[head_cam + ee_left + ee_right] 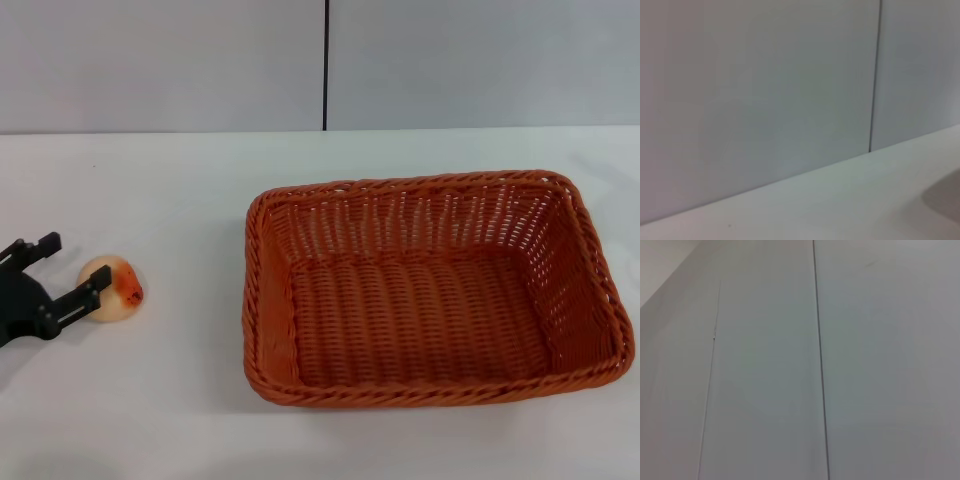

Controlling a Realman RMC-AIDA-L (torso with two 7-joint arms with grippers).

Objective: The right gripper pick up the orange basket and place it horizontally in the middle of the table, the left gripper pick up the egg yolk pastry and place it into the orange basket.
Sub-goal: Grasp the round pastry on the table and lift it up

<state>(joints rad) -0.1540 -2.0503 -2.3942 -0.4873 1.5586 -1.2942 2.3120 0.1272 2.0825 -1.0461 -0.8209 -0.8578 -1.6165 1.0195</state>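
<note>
The orange basket [430, 290] lies lengthwise on the white table [180, 420], a little right of the middle, upright and empty. The egg yolk pastry [115, 290] rests on the table far to the left, a cream bun with an orange-red blotch. My left gripper [75, 262] comes in from the left edge, open, low over the table. Its nearer finger [85, 297] overlaps the pastry's left edge; the other finger [35, 247] stands apart, farther back. The pastry is not between the fingers. My right gripper is out of view, and its wrist view shows only the wall.
A grey panelled wall [320, 60] with a dark vertical seam runs behind the table's far edge. The left wrist view shows that wall [765, 90] and a strip of tabletop [850, 205]. White tabletop lies between the pastry and the basket.
</note>
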